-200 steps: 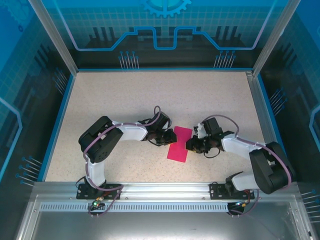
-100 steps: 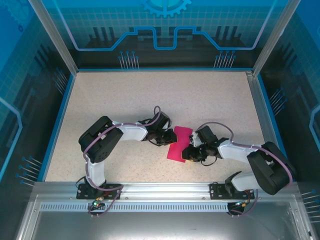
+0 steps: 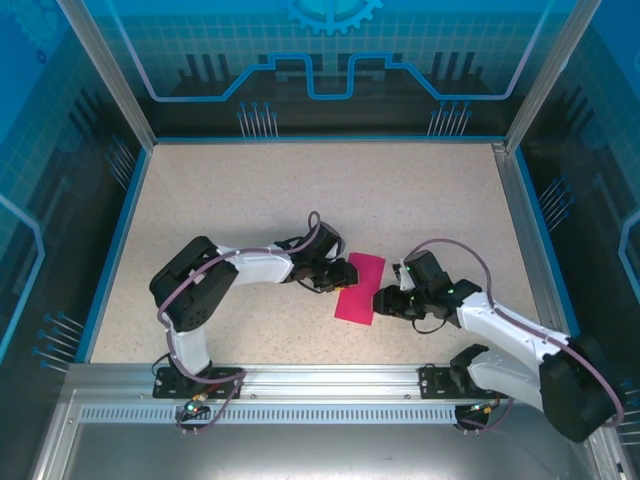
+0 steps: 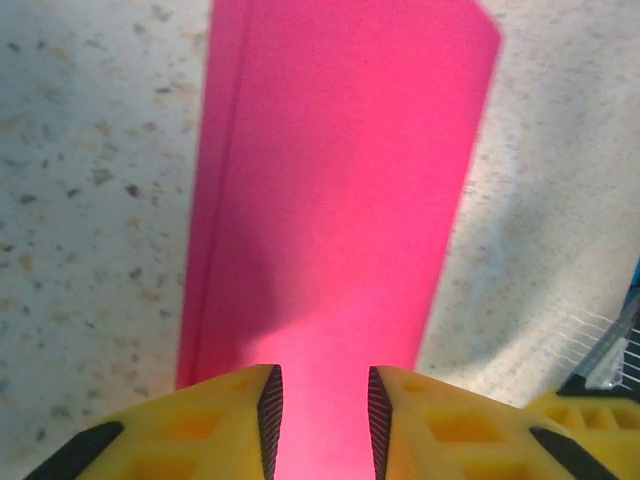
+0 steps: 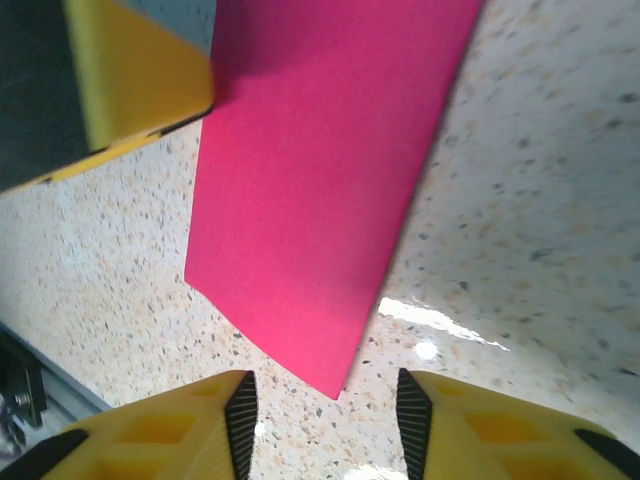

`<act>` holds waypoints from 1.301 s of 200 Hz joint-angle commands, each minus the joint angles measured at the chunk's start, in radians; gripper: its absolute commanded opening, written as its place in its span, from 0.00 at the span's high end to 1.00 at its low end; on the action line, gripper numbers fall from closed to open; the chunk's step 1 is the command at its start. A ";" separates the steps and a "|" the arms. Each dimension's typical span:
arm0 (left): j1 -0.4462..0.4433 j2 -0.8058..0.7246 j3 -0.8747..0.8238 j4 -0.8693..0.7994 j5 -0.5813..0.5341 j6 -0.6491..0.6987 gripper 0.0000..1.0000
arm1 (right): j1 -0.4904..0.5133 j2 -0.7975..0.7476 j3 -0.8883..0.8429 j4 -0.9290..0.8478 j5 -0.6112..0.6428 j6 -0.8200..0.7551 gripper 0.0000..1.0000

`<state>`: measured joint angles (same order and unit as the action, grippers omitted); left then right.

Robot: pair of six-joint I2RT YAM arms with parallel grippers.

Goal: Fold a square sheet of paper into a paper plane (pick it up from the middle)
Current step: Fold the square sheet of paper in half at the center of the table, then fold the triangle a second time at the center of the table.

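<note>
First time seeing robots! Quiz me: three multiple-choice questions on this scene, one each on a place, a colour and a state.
1. Where does the paper lie? A) on the table, between the left gripper and right gripper; B) in the far left corner; C) held in the air.
2. Its colour? A) white; B) blue; C) magenta-pink.
3. The right gripper's jaws? A) clamped on the paper; B) apart, holding nothing; C) shut empty.
Answers: 1A, the top view shows it between them. 2C, pink in every view. 3B, bare table shows between its fingers.
</note>
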<state>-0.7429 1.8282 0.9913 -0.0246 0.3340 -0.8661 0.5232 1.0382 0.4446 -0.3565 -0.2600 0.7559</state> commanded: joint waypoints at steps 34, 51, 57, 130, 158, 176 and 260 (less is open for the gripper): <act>-0.002 -0.182 -0.104 -0.100 -0.057 0.004 0.57 | -0.005 0.066 0.028 0.012 0.030 0.018 0.57; 0.007 -0.214 -0.162 -0.054 -0.026 -0.031 0.53 | -0.006 0.105 0.013 0.103 -0.029 0.035 0.61; 0.007 -0.220 -0.175 -0.037 -0.016 -0.031 0.51 | -0.005 0.118 0.011 0.141 -0.042 0.048 0.62; 0.021 -0.167 -0.175 0.028 0.086 -0.048 0.49 | -0.013 0.285 0.084 0.168 -0.043 0.048 0.66; 0.025 -0.132 -0.159 0.028 0.110 -0.042 0.50 | -0.014 0.304 0.075 0.196 -0.047 0.054 0.66; 0.025 -0.119 -0.152 0.012 0.092 -0.042 0.49 | -0.017 0.313 0.075 0.189 -0.036 0.055 0.67; 0.007 -0.097 -0.142 -0.013 0.099 -0.054 0.49 | -0.022 0.343 0.081 0.169 -0.032 0.029 0.68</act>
<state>-0.7269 1.7046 0.8165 -0.0074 0.4091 -0.9180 0.5159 1.3682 0.5079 -0.1707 -0.2985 0.8040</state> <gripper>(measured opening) 0.507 0.329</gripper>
